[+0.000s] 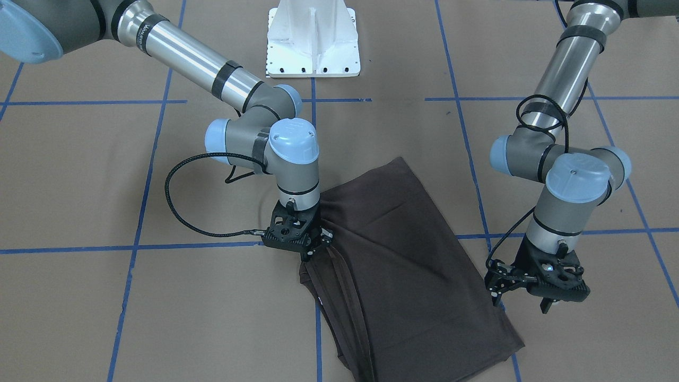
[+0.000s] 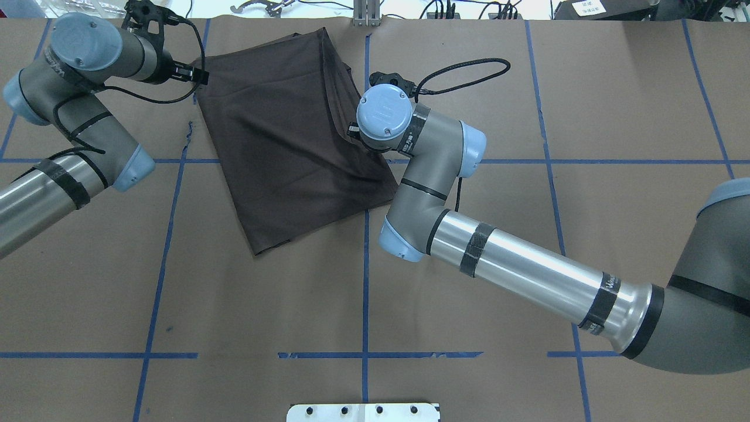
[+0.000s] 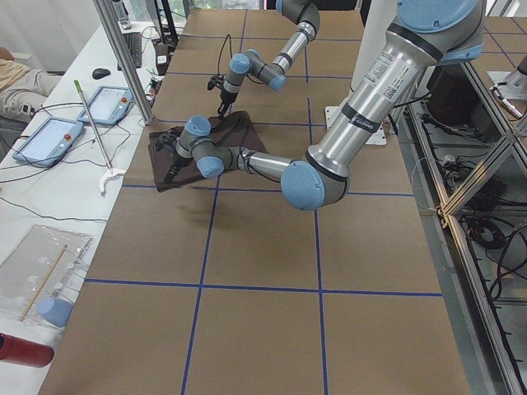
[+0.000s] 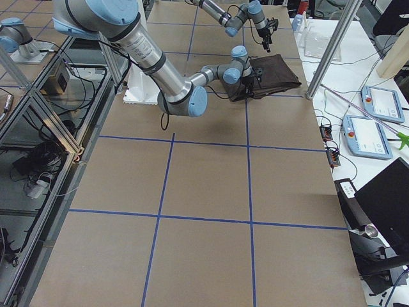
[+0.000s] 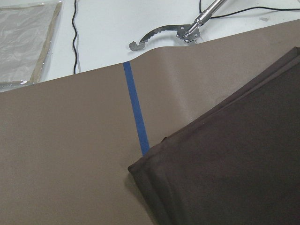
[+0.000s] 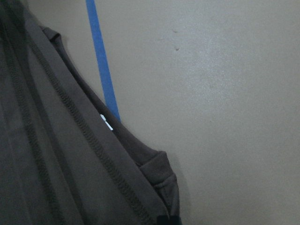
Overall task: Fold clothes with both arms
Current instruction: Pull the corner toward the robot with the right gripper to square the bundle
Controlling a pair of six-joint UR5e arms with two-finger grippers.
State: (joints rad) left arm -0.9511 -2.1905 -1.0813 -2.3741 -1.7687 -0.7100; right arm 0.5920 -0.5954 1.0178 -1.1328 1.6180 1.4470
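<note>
The dark brown T-shirt (image 1: 403, 254) lies folded into a slanted oblong on the brown paper-covered table (image 2: 469, 264). My right gripper (image 1: 310, 250) is shut on the shirt's side edge, and fabric gathers in creases toward it. Stacked hemmed edges (image 6: 56, 154) and a small white label (image 6: 107, 123) show in the right wrist view. My left gripper (image 1: 522, 300) hangs open just off the opposite side of the shirt, with nothing between its fingers. The left wrist view shows a folded corner of the shirt (image 5: 154, 173) on the paper beside a blue tape line (image 5: 136, 117); no fingers appear there.
The white pedestal base (image 1: 313, 40) stands at the robot's side of the table. Blue tape lines (image 2: 365, 281) grid the paper. Past the far table edge lie a metal tool (image 5: 161, 35) and a plastic-wrapped sheet (image 5: 23, 42). Two tablets (image 3: 107, 103) rest on the side bench.
</note>
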